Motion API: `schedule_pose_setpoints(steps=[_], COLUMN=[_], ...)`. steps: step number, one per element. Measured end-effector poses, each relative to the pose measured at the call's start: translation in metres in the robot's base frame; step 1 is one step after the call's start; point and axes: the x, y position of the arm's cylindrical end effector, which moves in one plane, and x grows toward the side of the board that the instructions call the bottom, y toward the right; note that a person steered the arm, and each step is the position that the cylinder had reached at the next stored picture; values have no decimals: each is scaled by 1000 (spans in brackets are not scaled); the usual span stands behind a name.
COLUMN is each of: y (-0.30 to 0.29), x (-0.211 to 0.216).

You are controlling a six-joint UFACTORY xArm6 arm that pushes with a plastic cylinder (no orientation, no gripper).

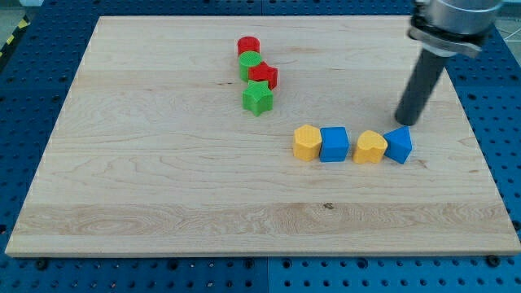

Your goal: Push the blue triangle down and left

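pale wood counter on a blue pegboard. toward the near right corner a row runs left to right: yellow block, blue cube, yellow heart, blue triangle. the first two touch, as do the last two. my tip rests just behind the blue triangle, on its far side. further back, near the far edge's middle, cluster a green star, red block, green block and red cylinder. no end effector state to tell: only a bare rod.
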Motion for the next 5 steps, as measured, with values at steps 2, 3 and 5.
schedule_pose_setpoints(steps=[2,3,5], y=[12,15,1], x=[49,52,5])
